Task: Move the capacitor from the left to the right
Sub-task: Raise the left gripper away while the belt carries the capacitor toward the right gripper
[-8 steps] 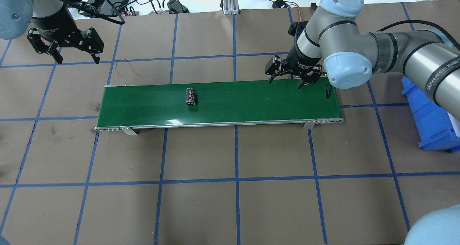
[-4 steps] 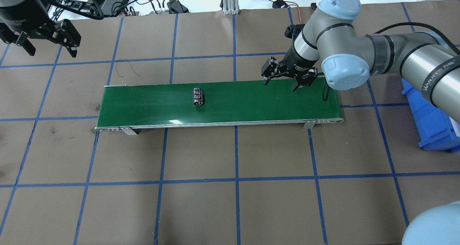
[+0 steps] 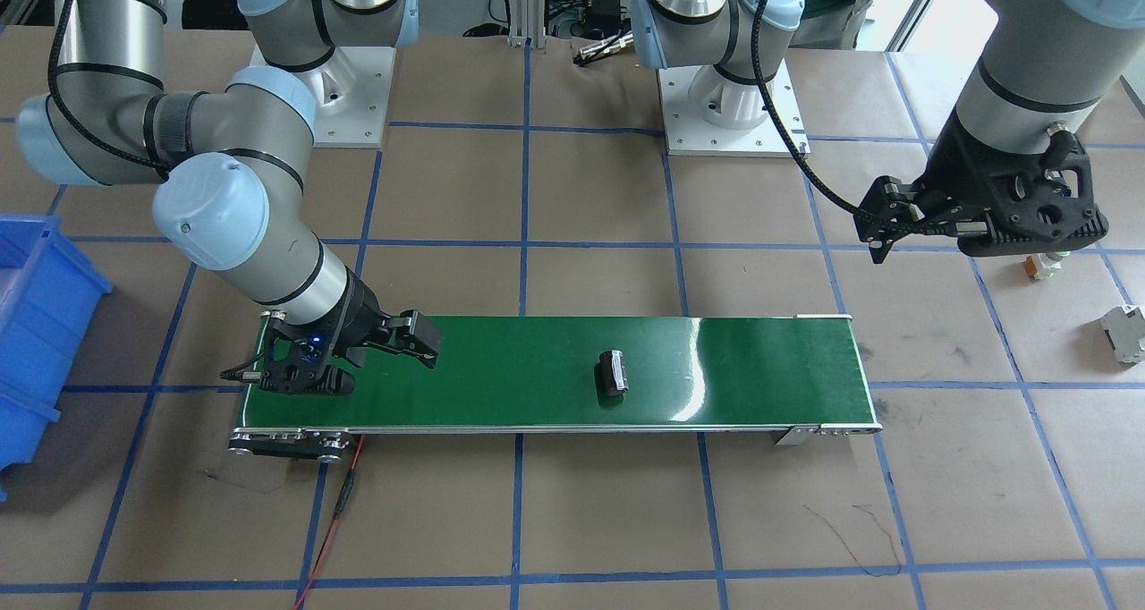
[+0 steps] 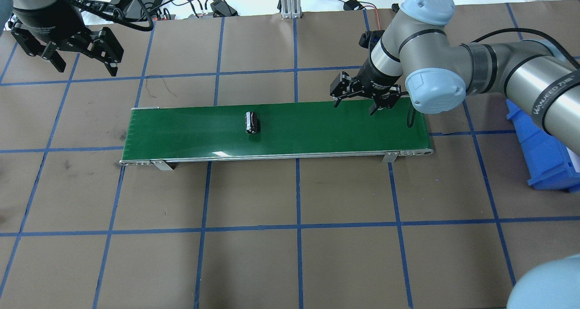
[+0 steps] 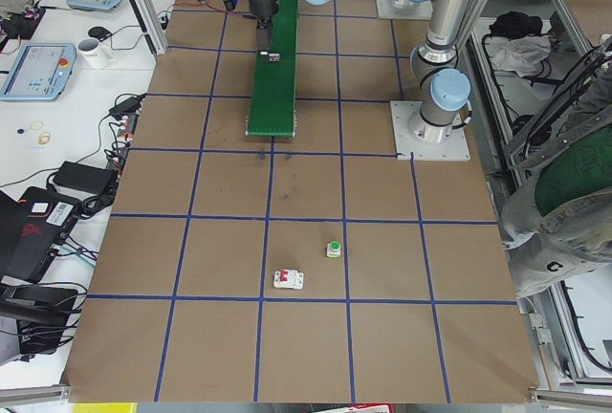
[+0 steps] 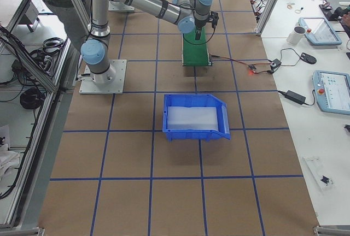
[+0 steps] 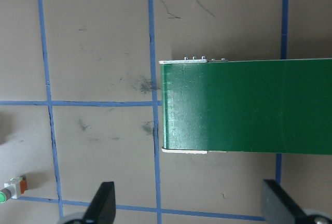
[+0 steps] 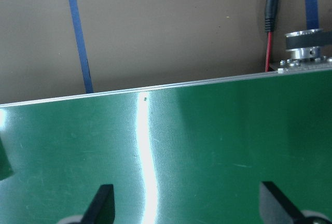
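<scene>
The capacitor [image 4: 252,122] [image 3: 614,373] lies on its side on the green belt [image 4: 317,132] [image 3: 760,368], its axis running roughly across the belt. It sits close to the belt's middle, a little toward the end on the robot's left, about midway between the two long edges. Nothing touches it, and both grippers are well apart from it.

The right gripper [image 4: 354,108] [image 3: 329,370] hangs over the belt near its right end, at the long edge farther from the robot. Its fingers are spread wide and empty. In its wrist view only bare belt [image 8: 207,146] shows between the two fingers [image 8: 101,203], with the belt's edge, a pulley [image 8: 306,45] and a red cable [image 8: 268,47] beyond.

The left gripper [image 4: 86,69] is off the belt, past its left end and on the side farther from the robot, above the table [image 4: 253,263]. Its fingers [image 7: 104,203] are also parted and grip nothing. Its wrist view looks down on the belt's left end [image 7: 249,105].

Beyond that left end, on the table, stand a small white button with a green cap [image 3: 1042,266] [image 5: 334,249] and a light grey block [image 3: 1125,333]. A blue bin [image 4: 543,159] [image 6: 197,117] rests on the table past the belt's right end.
</scene>
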You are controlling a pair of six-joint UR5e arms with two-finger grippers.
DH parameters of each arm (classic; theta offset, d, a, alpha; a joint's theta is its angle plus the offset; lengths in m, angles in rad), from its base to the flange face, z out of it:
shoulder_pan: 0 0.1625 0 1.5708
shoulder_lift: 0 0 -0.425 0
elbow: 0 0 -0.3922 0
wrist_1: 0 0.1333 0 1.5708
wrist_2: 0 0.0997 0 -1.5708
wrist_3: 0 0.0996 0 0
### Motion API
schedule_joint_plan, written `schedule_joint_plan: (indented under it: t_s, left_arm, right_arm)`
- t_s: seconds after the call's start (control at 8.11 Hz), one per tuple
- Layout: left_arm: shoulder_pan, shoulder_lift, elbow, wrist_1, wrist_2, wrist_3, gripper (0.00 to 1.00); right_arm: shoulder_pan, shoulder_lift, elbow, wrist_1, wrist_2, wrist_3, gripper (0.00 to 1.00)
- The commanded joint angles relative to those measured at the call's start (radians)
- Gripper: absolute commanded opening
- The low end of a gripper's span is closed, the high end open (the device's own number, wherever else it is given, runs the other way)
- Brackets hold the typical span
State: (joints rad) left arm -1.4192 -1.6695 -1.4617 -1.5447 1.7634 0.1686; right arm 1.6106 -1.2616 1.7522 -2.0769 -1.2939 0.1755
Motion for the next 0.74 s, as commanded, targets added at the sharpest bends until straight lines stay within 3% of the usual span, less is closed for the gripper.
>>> schedule_joint_plan:
  t_s: [0.0,0.12,0.25,0.62]
  left_arm:
    - [-0.035,-0.013,0.000,-0.002,-0.153,-0.007,1.00]
    - [-0.038,-0.013,0.000,-0.002,-0.254,-0.039,1.00]
    - [-0.040,-0.013,0.000,-0.002,-0.287,-0.073,1.00]
    - [-0.038,-0.018,-0.003,-0.002,-0.283,-0.077,1.00]
  right_arm:
    - [0.000,-0.001,0.000,0.000,-0.004,-0.001,0.98]
    - [0.000,-0.001,0.000,0.000,-0.005,-0.001,0.98]
    - [0.000,-0.001,0.000,0.000,-0.005,-0.001,0.98]
    - [0.000,0.001,0.000,0.000,-0.005,-0.001,0.98]
